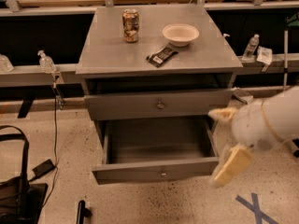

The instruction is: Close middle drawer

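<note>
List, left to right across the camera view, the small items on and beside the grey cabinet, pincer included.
spray bottle → can → dark wrapped bar → white bowl → pincer, low at the right front of the cabinet → water bottle

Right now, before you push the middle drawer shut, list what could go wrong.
1. The gripper hangs at the right front corner of the pulled-out middle drawer, jaws spread; one could hook the side wall instead of pressing the front.
2. Pushing that far from the knob might skew the drawer.
3. A hard shove could jolt the can and bowl on top.
</note>
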Robot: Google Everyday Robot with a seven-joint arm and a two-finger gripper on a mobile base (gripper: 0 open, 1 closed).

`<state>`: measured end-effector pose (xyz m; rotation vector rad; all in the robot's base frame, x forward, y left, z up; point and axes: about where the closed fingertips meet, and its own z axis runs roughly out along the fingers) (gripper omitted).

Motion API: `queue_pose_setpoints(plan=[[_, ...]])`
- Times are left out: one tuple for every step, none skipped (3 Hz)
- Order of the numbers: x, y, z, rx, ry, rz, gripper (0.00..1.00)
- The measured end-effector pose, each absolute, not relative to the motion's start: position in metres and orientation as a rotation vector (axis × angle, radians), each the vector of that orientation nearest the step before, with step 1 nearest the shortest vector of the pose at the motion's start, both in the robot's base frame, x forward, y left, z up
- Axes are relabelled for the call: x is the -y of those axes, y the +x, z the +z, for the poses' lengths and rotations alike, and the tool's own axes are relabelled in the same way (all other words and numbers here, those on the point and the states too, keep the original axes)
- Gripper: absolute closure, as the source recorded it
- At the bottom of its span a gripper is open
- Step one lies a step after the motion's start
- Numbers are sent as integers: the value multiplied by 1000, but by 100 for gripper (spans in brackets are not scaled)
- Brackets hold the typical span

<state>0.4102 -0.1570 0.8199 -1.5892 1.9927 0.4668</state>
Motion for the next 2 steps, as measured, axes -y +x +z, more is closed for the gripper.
queue_pose_setpoints(plan=[[144,401,778,-1961,-1501,587,0],[144,402,783,-1969,-1503,572,0]])
